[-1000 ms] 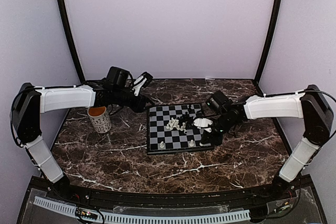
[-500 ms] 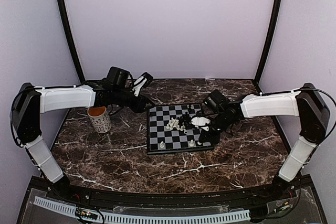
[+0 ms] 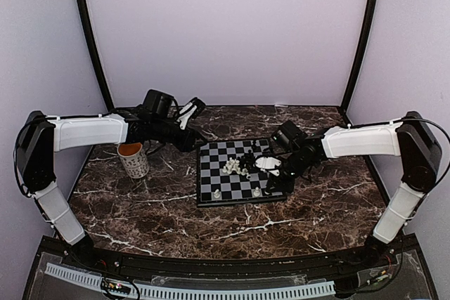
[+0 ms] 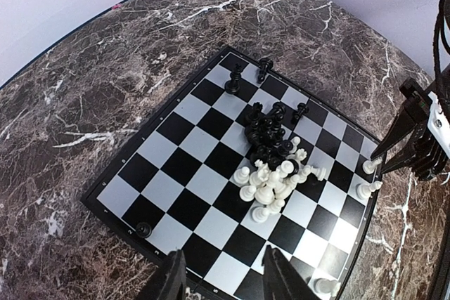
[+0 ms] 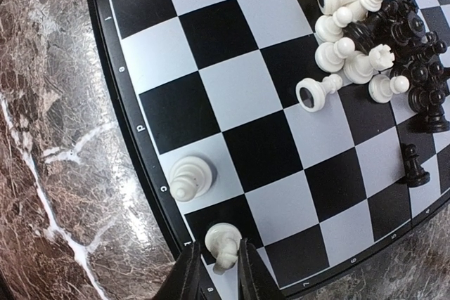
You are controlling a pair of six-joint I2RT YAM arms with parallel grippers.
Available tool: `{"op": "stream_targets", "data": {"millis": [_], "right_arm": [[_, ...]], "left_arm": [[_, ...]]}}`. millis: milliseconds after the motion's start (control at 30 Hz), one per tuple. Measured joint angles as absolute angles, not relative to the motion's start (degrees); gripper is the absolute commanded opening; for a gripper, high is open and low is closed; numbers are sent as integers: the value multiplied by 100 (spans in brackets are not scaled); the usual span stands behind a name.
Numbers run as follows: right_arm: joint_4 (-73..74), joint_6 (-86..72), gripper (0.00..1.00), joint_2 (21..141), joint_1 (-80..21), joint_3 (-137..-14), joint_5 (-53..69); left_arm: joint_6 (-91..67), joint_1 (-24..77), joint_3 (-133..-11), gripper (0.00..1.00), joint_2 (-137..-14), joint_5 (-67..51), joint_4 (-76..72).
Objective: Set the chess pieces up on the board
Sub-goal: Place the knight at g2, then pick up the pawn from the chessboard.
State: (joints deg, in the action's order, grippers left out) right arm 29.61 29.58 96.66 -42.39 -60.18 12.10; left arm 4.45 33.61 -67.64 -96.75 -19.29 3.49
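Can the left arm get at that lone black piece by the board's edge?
Probably yes. The left gripper is open above the board's edge, and the black piece stands alone on an edge square to one side, with bare squares around it and the heaped pieces well clear.

Left arm (image 3: pixel 88 131) and right arm (image 3: pixel 365 142) in glossy white link shells, black shoulder and elbow joints, thin black cables looping at 9 and 3 o'clock, slim black tapered jaws, boxy black wrist housings
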Motion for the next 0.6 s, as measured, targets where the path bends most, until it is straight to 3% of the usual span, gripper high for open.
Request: {"op": "stream_targets", "data": {"millis": [300, 600], "right_arm": [[3020, 2912, 26, 9653, -4239, -6160, 1251], [3234, 2759, 26, 8842, -3671, -6211, 1608]], "left_arm": [[443, 3361, -6777, 40, -9706, -2016, 349], [386, 3780, -7282, 30, -10121, -1739, 928]]}}
